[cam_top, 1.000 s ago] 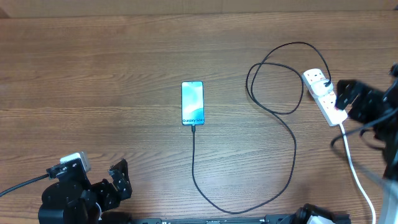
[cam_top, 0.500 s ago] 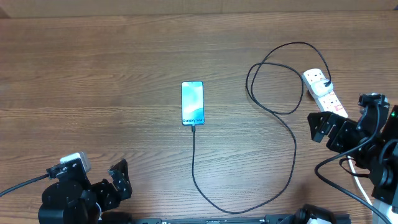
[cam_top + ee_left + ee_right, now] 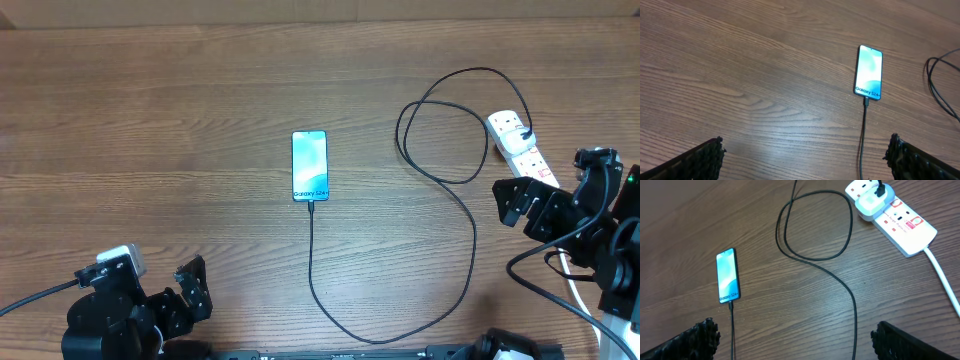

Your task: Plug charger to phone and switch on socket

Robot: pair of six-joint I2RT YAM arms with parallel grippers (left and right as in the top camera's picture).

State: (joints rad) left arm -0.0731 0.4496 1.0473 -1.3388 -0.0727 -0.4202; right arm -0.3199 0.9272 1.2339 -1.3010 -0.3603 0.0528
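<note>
The charger cable point(image 3: 470, 240) looks seated in the phone point(image 3: 310, 165), which lies well apart from the power strip point(image 3: 520, 150) across the surface point(image 3: 150, 120); its adapter point(image 3: 869, 202) sits in the strip's middle outlet. The right gripper point(image 3: 792, 337), spread and empty, hovers just beside the strip's cord end. A press off the small red-marked switch point(image 3: 912, 223) could shove the light strip or snag the nearby loop. The left gripper point(image 3: 804, 150) is likewise spread, far from the strip
</note>
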